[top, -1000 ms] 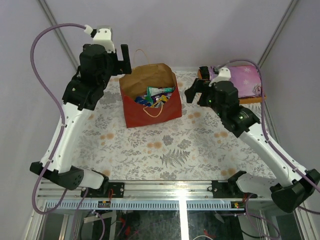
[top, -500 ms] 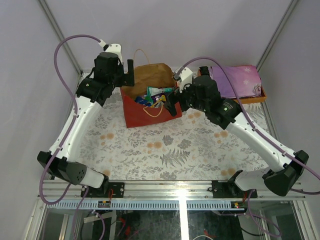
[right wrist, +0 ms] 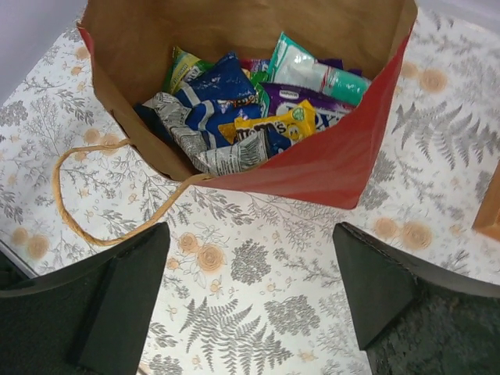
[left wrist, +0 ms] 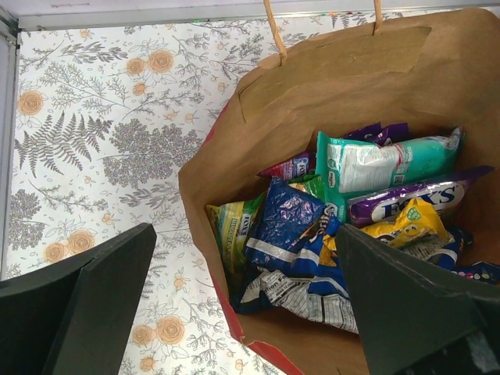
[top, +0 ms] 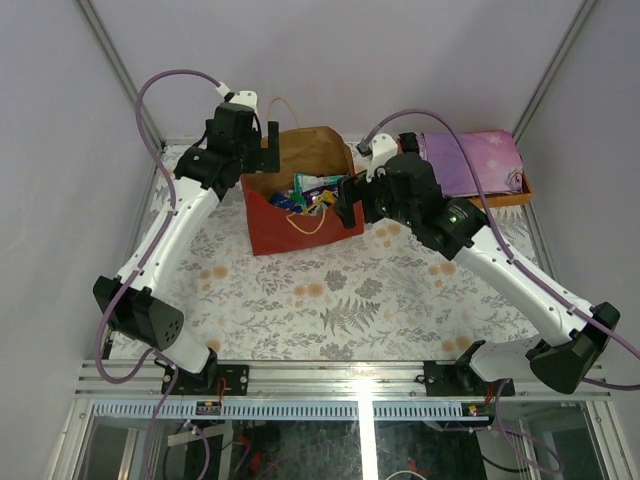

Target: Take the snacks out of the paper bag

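— What surrounds the red paper bag (top: 300,222)?
— Floral tablecloth (top: 330,290) beneath; right of it, a starred purple cloth (top: 472,160) on a wooden tray (top: 524,192). My left gripper (top: 262,148) and right gripper (top: 345,203) flank its mouth, both spread wide.
— The snacks (top: 315,190)?
— Glossy, crinkly packets heaped inside its brown lining.

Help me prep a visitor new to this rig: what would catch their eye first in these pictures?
The red paper bag stands open at the far centre, its mouth full of glossy snacks in teal, purple, blue and yellow. The left end effector hangs at its left rim and the right end effector at its right side, both open and empty. A purple cloth lies far right.
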`<action>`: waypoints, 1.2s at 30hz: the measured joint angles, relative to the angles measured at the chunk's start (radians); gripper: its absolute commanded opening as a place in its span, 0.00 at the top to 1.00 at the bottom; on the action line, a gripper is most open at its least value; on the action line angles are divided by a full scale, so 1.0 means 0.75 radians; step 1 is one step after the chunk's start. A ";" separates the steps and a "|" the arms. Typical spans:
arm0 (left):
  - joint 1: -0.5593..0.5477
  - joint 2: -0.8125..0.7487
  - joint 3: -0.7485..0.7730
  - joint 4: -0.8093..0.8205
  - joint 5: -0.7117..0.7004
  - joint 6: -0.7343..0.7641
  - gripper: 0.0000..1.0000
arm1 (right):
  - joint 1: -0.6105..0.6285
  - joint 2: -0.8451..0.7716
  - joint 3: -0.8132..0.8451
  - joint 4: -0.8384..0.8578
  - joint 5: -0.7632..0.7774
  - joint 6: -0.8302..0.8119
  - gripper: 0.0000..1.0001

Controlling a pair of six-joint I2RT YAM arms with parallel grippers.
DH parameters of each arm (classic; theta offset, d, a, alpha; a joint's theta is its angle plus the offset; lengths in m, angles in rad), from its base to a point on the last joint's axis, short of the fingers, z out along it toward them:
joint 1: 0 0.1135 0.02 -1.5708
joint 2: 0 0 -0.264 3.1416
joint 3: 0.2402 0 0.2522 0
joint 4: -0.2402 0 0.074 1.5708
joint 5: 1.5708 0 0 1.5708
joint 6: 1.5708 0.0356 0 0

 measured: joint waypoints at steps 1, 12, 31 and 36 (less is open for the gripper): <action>0.000 0.000 0.002 0.002 0.000 0.001 0.00 | 0.004 -0.001 -0.012 0.003 0.021 0.034 0.06; 0.000 0.117 0.171 0.040 -0.001 0.043 0.00 | 0.104 0.027 -0.103 0.084 0.205 0.423 0.15; 0.080 0.206 0.321 0.045 0.008 0.140 0.00 | 0.374 0.014 -0.402 0.148 0.424 0.650 1.00; 0.100 0.089 0.234 0.039 0.069 0.103 0.00 | 0.403 -0.249 -0.770 0.148 0.438 0.771 1.00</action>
